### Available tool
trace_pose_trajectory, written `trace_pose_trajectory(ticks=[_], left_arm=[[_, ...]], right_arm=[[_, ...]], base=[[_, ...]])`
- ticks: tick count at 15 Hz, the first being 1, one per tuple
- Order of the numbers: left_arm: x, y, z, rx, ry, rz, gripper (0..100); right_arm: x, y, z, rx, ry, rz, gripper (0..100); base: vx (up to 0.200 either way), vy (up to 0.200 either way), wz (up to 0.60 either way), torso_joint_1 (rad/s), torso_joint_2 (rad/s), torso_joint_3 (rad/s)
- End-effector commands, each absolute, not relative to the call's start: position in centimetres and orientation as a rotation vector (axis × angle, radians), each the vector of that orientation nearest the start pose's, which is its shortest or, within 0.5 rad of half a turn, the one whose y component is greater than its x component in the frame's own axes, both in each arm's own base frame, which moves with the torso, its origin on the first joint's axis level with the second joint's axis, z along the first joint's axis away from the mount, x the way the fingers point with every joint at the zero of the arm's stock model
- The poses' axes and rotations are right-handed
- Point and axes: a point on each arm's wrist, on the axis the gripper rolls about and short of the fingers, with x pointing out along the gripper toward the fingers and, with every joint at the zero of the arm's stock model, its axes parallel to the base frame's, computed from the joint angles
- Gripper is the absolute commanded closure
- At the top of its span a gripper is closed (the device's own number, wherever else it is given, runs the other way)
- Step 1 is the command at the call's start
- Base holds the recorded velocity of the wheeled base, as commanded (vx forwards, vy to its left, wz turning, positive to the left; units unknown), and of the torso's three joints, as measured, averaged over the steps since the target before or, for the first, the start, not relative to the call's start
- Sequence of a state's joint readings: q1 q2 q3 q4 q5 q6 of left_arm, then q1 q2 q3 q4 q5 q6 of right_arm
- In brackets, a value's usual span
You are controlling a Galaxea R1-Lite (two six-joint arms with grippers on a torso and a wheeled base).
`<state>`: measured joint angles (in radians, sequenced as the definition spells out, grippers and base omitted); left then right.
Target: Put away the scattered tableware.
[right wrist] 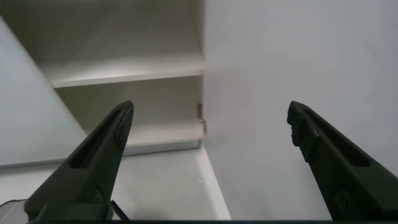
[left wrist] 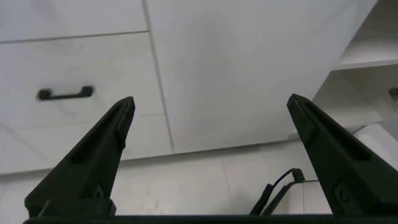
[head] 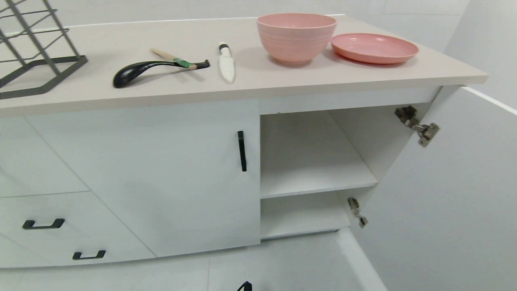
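Head view: the tableware lies on the counter (head: 250,87), across the upper part of the frame. A pink bowl (head: 297,38) stands upright at upper centre, with a pink plate (head: 374,47) just beside it toward the upper right, near the counter's right end. A white knife (head: 226,64) lies flat left of the bowl. Further left is a black spoon (head: 137,70), and a wooden stick (head: 173,60) with a green band rests across its handle. A wire rack (head: 36,48) stands at the upper left. Below the counter, the cabinet door (head: 452,194) at the right of the frame hangs wide open, baring a shelf (head: 311,161).

Left wrist view: the left end effector (left wrist: 210,102) is spread wide with nothing between its fingers. It is low in front of the closed drawers, a black drawer handle (left wrist: 65,93) beyond it.

Right wrist view: the right end effector (right wrist: 210,107) is likewise spread wide and empty, facing the open compartment and its shelf (right wrist: 127,74), with the door (right wrist: 298,74) close alongside.

Nothing is put away yet. The likely trouble: the open door stands in the right arm's path, so a lift toward the plate could knock it. The smooth, shallow plate may slide off the nearby edge if pinched poorly. Taking the spoon could drag the stick along with it.
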<state>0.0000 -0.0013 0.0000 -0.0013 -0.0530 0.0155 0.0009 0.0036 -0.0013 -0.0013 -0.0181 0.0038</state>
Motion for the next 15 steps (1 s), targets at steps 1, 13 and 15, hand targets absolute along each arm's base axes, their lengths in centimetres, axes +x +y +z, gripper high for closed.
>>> trace_pose_trajectory(ticks=[1,13,15], left_arm=[[-2.28,-0.12,7.56,0.015,-0.002,-0.052,0],[-2.28,-0.12,7.56,0.015,-0.002,-0.052,0],[-2.28,-0.12,7.56,0.015,-0.002,-0.052,0]], right_arm=[[-2.27,-0.04,7.61,0.005,0.0,-0.017,0],[-2.26,-0.04,7.62,0.002,0.002,-0.017,0],[-2.27,-0.04,7.61,0.002,0.0,-0.017,0]], base=[[0.0,0.0,0.0,0.0,0.0,0.0],[0.083,0.0,0.0,-0.001,0.0,0.003],[0.0,0.0,0.0,0.0,0.0,0.0]])
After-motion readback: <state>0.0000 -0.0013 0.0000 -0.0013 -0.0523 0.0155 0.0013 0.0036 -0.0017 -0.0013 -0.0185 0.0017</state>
